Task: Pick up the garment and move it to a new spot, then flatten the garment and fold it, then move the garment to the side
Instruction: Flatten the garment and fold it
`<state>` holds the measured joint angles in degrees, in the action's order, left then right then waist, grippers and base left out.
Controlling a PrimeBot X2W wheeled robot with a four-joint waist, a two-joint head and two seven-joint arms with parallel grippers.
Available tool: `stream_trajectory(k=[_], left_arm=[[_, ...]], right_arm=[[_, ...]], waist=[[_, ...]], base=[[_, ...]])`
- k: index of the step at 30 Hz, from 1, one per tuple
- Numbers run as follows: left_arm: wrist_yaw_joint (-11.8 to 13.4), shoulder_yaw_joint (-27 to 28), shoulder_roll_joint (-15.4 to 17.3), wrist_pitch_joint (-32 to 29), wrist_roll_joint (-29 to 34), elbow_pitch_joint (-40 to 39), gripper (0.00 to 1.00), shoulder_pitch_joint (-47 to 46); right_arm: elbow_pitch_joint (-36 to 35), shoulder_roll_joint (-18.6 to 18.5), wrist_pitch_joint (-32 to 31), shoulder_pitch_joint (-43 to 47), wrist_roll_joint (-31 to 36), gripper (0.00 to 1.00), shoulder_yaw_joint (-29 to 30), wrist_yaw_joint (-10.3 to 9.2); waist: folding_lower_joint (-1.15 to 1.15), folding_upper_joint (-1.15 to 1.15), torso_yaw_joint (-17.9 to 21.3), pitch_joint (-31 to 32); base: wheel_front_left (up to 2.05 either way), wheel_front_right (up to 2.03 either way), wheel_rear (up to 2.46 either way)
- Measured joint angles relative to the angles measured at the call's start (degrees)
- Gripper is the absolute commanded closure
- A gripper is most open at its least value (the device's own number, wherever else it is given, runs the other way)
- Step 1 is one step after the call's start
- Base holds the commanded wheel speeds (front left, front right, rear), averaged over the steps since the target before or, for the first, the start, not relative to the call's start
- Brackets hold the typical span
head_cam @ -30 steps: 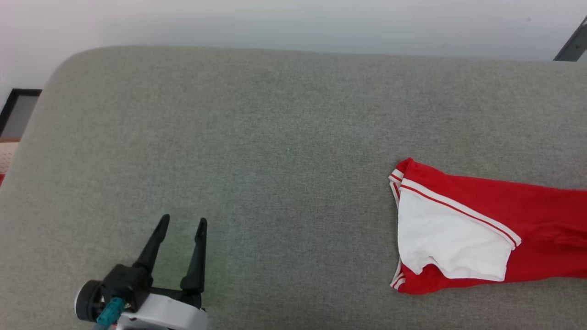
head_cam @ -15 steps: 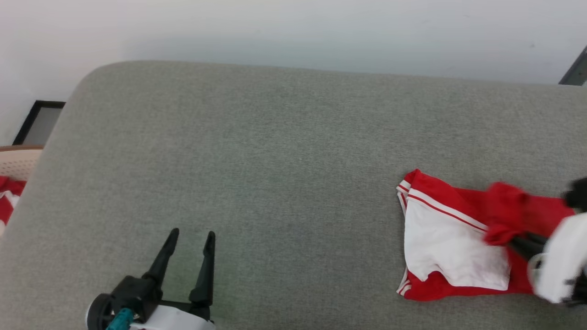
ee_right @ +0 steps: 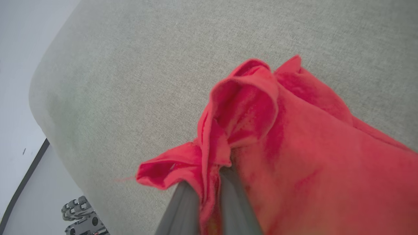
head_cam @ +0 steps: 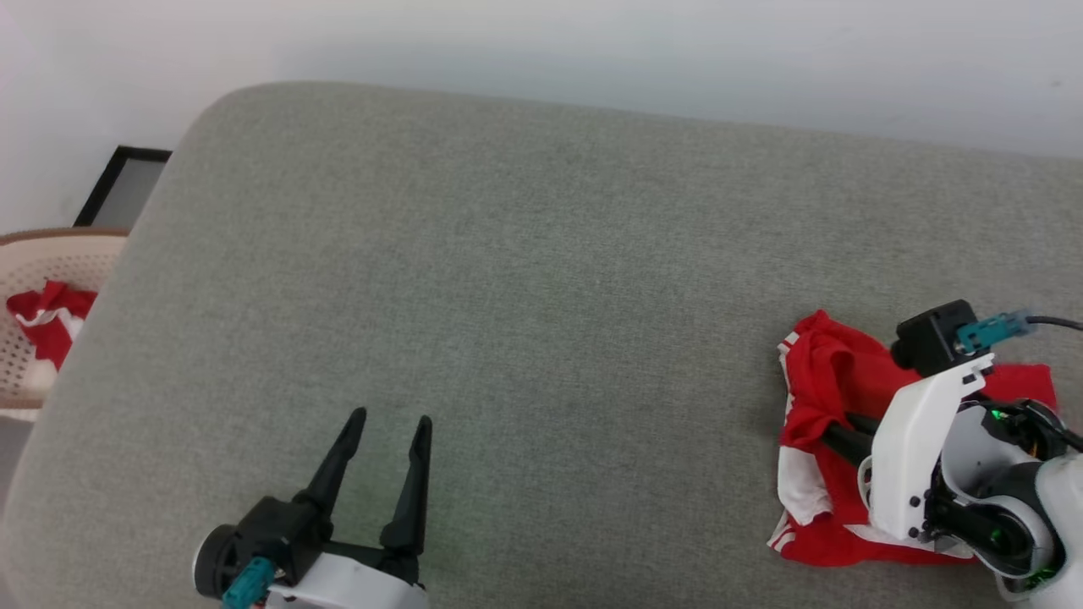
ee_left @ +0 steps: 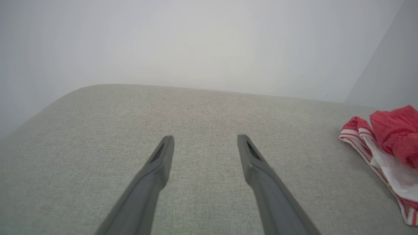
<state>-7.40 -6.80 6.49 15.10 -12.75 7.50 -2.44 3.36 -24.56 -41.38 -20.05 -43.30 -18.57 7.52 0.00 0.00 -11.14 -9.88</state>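
The folding is judged under way: the part-folded red, white-sleeved jersey (head_cam: 825,381) is pinched by the closed right hand (head_cam: 836,433) at the right of the grey padded tabletop (head_cam: 541,254), the left hand (head_cam: 391,419) spread open and empty.

1. A grey woven-fabric padded surface (head_cam: 541,254) with a rounded far-left corner carries everything.
2. A part-folded red jersey with white sleeve and striped trim (head_cam: 816,381) lies on it, toward the near edge at the right.
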Motion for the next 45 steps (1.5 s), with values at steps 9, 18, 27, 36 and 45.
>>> stream_trajectory(k=[9,18,27,36,45], left_arm=[[0.0,-0.8,-0.3,0.0,-0.4,1.2,0.0,-0.8],[0.0,-0.9,1.6,0.0,-1.5,1.4,0.0,-0.7],[0.0,-0.6,2.5,0.0,-3.4,3.4,0.0,0.5],[0.0,3.4,2.7,0.0,-3.5,6.2,0.0,1.8],[0.0,7.1,3.8,0.0,-2.1,3.0,0.0,7.2]], right_arm=[[6.6,-0.3,4.5,-1.7,0.1,0.07,-4.6,0.0],[4.4,-4.3,9.5,-3.2,-6.5,0.0,-9.3,0.0],[11.3,-7.7,25.8,-2.6,-9.0,0.0,-8.7,0.0],[25.1,-3.1,50.2,-1.0,-2.1,0.0,-7.3,0.0],[22.7,-1.2,56.3,2.9,5.2,0.0,-7.3,0.0]], waist=[[0.0,0.0,-0.6,-0.1],[0.0,0.0,1.8,2.0],[0.0,0.0,6.3,4.6],[0.0,0.0,10.5,7.7],[0.0,0.0,13.2,11.4]], base=[[0.0,0.0,0.0],[0.0,0.0,0.0],[0.0,0.0,0.0],[0.0,0.0,0.0],[0.0,0.0,0.0]])
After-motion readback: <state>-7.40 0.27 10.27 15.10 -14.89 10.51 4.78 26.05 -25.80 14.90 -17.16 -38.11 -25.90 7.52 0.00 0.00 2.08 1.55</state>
